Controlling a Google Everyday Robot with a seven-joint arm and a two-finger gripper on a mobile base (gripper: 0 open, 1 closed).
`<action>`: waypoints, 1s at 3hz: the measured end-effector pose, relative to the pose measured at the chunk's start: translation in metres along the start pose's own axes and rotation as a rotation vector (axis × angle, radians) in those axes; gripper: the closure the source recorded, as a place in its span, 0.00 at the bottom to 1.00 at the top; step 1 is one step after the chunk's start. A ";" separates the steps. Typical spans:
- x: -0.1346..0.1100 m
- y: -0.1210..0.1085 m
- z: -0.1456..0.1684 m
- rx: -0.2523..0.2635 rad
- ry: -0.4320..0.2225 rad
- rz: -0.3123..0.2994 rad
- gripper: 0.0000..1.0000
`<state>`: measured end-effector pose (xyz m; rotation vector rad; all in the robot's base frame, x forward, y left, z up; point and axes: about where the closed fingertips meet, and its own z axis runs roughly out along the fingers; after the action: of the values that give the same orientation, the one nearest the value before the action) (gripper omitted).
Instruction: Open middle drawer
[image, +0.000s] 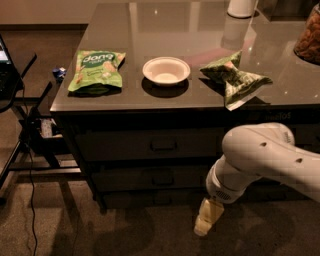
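The middle drawer (150, 178) is a wide dark front with a small bar handle (162, 180). It sits shut under the taller top drawer (150, 145) and above a thin lowest drawer (145, 200). My gripper (207, 221) hangs from the white arm (270, 155), pointing down near the floor. It is to the right of the middle drawer's handle and a little below it, not touching the drawer.
On the grey counter top (200, 30) lie a green snack bag (96, 70), a white bowl (166, 71) and a crumpled green bag (236, 79). A black stand with cables (30, 130) is at the left. Brown floor (125, 230) lies in front of the drawers.
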<state>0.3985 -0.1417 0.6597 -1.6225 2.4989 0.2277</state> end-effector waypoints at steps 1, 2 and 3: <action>-0.004 -0.021 0.045 0.001 -0.040 0.029 0.00; -0.006 -0.040 0.083 -0.002 -0.048 0.051 0.00; -0.006 -0.040 0.083 -0.002 -0.048 0.051 0.00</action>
<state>0.4416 -0.1350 0.5782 -1.5375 2.5071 0.2717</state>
